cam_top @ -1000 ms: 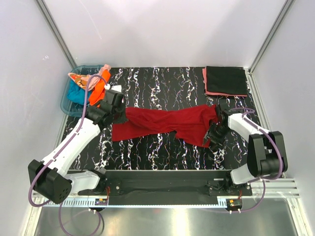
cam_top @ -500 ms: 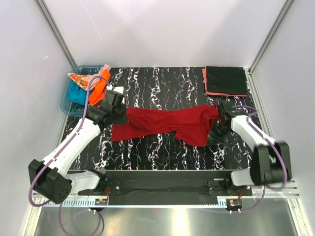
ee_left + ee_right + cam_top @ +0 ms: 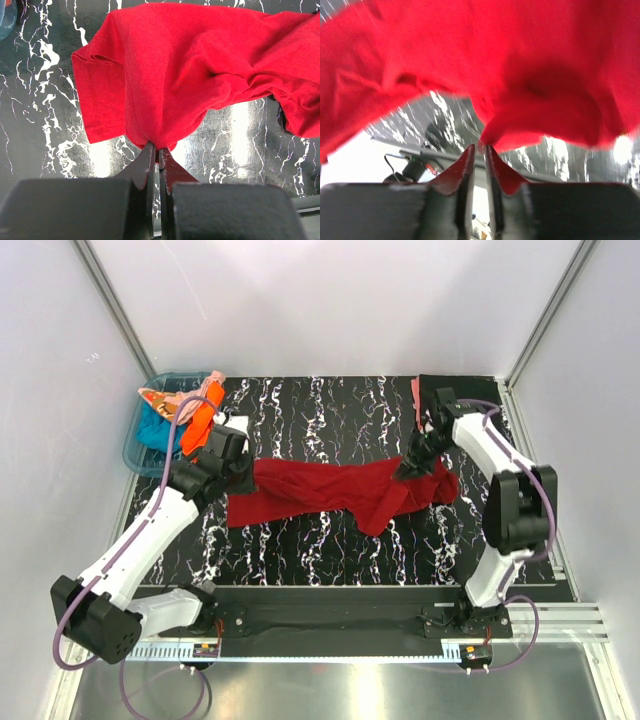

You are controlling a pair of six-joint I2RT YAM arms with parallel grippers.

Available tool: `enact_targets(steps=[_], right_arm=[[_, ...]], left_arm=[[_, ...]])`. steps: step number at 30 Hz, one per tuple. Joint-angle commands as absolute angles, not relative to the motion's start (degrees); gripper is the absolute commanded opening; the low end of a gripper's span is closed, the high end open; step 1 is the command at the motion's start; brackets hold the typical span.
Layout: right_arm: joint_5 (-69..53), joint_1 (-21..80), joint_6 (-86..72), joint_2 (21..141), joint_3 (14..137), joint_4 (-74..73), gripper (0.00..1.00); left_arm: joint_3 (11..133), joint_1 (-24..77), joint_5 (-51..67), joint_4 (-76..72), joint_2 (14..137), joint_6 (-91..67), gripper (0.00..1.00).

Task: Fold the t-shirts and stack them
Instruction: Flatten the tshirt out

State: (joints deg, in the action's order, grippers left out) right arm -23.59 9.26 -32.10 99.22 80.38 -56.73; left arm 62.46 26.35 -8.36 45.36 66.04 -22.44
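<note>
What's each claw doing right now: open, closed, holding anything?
Left claw: closed, pinching a fold of the dark red t-shirt.
Right claw: closed on the other end of the same shirt.

We count six: one dark red t-shirt (image 3: 330, 490), one black (image 3: 470, 385), one salmon pink (image 3: 414, 393), one teal (image 3: 150, 432), one orange (image 3: 200, 418), one peach (image 3: 155, 397); one blue tub (image 3: 131, 447).

Top external camera is looking steeply down from above the near edge, covering the whole table (image 3: 320, 420). Wrist cameras are sitting close behind the left gripper (image 3: 157, 149) and right gripper (image 3: 483, 146), facing outward along them. All three views are sharing the dark red t-shirt (image 3: 330, 490).
</note>
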Motion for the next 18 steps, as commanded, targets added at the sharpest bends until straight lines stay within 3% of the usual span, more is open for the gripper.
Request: enact_targets(steps=[1,4,7,12,15,18], right_arm=[[-27.4,9.9,-27.6,103.0,89.3,-56.3,0.27],[-25.6,9.9,-24.1,102.7,90.4,-59.7,0.42],[-19.9,9.8,-22.4,96.6,83.3,-60.7,0.52],[-16.0,9.9,-22.1,89.0,70.2,-55.2,0.49],[-17.0,9.8,-23.6,90.1,65.4,-47.7,0.4],[-17.4,9.8,-24.3,94.6,65.3,-41.8,0.38]], left_arm=[[62.2,26.5,-9.1,43.2,64.6,-21.4,0.0],[61.4,26.5,-8.8,43.2,64.2,-21.7,0.0],[60.0,26.5,-7.7,42.8,63.7,-22.4,0.0],[58.2,26.5,-7.3,43.0,62.4,-22.8,0.0],[58.2,26.5,-6.9,43.7,61.6,-22.7,0.0],[58.4,26.5,-6.9,44.6,61.2,-22.1,0.0]])
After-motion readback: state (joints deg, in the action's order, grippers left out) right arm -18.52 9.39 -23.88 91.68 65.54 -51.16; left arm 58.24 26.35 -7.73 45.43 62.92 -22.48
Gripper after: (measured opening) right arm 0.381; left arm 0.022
